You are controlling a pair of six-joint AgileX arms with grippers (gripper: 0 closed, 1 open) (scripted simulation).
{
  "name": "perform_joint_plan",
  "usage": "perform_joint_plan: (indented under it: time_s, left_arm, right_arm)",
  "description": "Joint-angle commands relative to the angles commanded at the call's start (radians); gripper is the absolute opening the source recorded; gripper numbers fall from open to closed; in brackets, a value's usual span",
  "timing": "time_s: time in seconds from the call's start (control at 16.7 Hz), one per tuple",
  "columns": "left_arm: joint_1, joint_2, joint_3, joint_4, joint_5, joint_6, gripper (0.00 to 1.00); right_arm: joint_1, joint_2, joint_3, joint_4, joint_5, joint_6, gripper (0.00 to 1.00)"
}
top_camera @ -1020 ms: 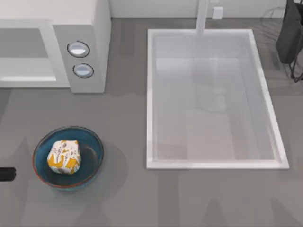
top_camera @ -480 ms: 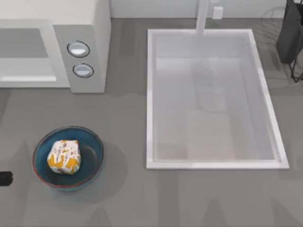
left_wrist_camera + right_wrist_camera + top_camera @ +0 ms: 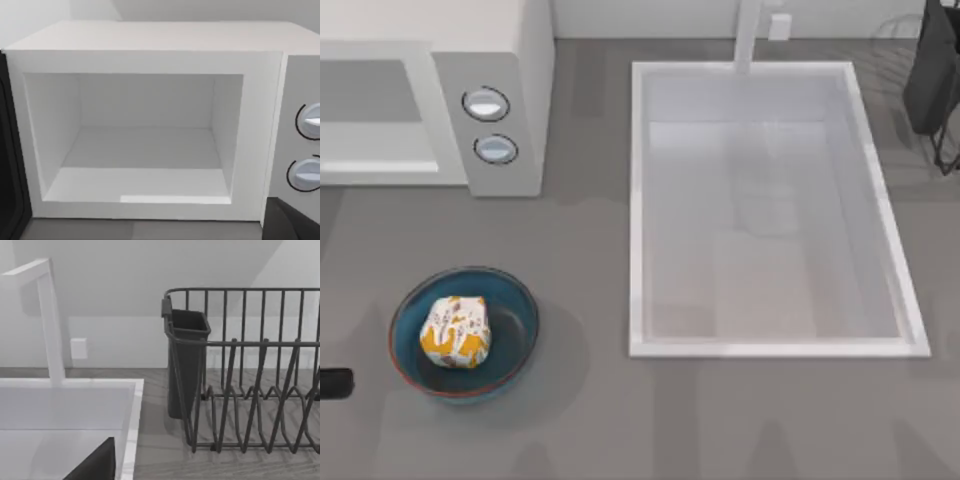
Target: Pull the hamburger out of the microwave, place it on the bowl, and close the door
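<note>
Left gripper (image 3: 332, 381): a dark stub at the surface's left edge, just left of the bowl (image 3: 515, 335); can't tell how its jaws stand, nothing visibly held. Door (image 3: 9, 165): a dark panel edge swung out beside the cavity in the left wrist view, so I judge it open and the last step not yet done. It should be rigid and light and swing on its hinge, so push flat on the outer face near the free edge, not the frame corner. Microwave (image 3: 500, 95) sits at the surface's far-left corner, cavity bare in the left wrist view, two silver-rimmed knobs (image 3: 486, 103) on the side panel. Hamburger (image 3: 455, 331) rests inside the bowl near the front-left edge, slightly left of the bowl's centre, touching the teal floor. I judge it light, soft and squashy, wrapper possibly slick; if regrasped, take it across the middle with gentle squeeze. The wrapper has orange patches and dark specks, no readable text. The bowl looks stiff and could slide if bumped. Sink basin (image 3: 640, 200) fills the middle-right of the surface, with the faucet (image 3: 50, 320) at its far rim. Dish rack (image 3: 250, 390) with its dark cutlery holder (image 3: 185, 365) stands at the far-right corner. Right gripper: jaws can't be told. No brands, labels or writing readable anywhere.
</note>
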Motion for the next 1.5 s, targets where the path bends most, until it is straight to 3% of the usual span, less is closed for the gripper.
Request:
perform_joint_plan:
  time_s: [0.12, 0.42, 0.54, 0.84, 0.96, 1.5]
  left_arm:
    - [-0.027, -0.015, -0.007, -0.008, -0.027, 0.000, 0.00]
    - [-0.008, -0.016, -0.003, -0.010, -0.008, -0.001, 0.00]
    - [0.050, -0.020, -0.005, -0.013, 0.050, -0.001, 0.00]
    - [0.319, -0.002, -0.018, 0.019, 0.318, 0.000, 0.00]
    - [0.389, 0.014, -0.025, 0.042, 0.389, 0.000, 0.00]
    - [0.440, 0.051, 0.003, 0.043, 0.423, 0.025, 0.00]
  right_arm:
    - [0.000, 0.000, 0.000, 0.000, 0.000, 0.000, 1.00]
    - [0.000, 0.000, 0.000, 0.000, 0.000, 0.000, 1.00]
    - [0.000, 0.000, 0.000, 0.000, 0.000, 0.000, 1.00]
    - [0.000, 0.000, 0.000, 0.000, 0.000, 0.000, 1.00]
    - [0.000, 0.000, 0.000, 0.000, 0.000, 0.000, 1.00]
    - [0.000, 0.000, 0.000, 0.000, 0.000, 0.000, 1.00]
